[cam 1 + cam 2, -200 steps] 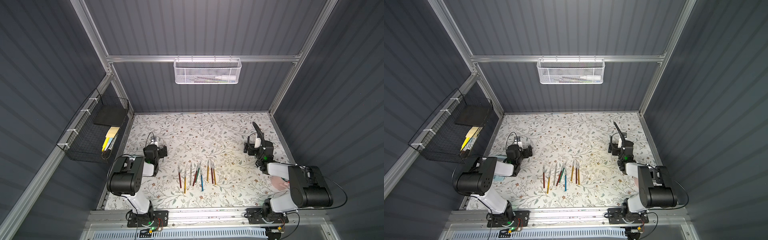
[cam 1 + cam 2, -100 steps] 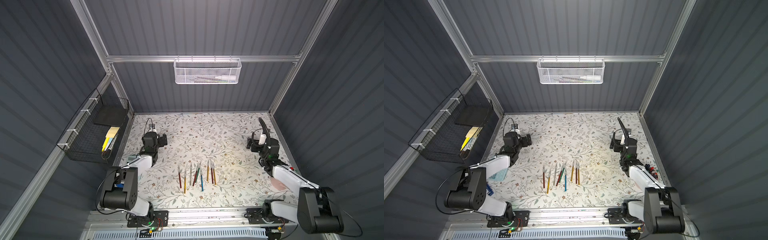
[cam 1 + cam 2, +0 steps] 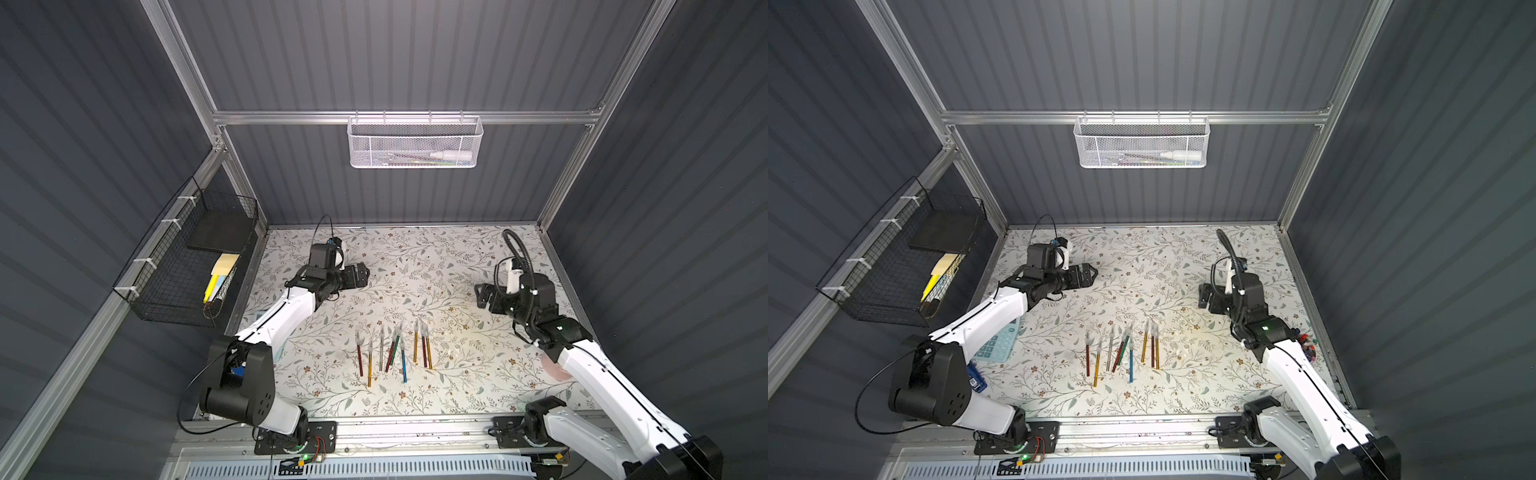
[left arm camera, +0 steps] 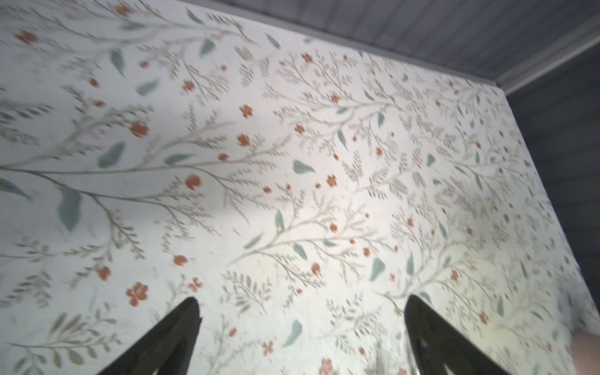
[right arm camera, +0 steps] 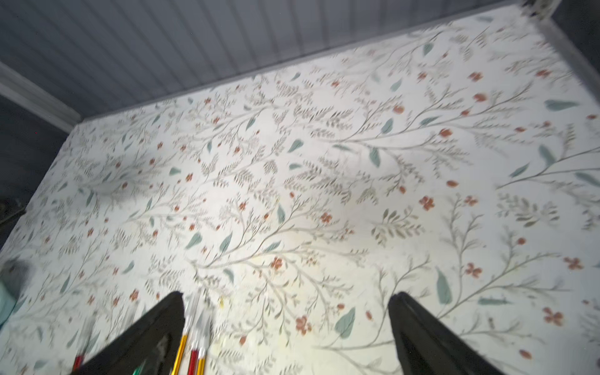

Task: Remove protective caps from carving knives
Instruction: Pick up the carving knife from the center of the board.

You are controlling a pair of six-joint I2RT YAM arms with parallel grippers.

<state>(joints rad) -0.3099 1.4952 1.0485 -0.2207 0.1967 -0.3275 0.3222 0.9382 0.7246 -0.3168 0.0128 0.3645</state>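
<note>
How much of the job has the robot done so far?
Done: nothing yet; the knives lie in a row with clear caps seemingly on. In hand: nothing; the left pincer and right pincer hang open and empty. Left: every cap.

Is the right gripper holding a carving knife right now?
No, in a top view the right gripper hangs open and empty, apart from the carving knives lying on the table.

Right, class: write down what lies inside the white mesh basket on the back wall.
Inside the white mesh basket lies a white bottle on its side, beside thin pen-like sticks; the mesh hides their details.
</note>
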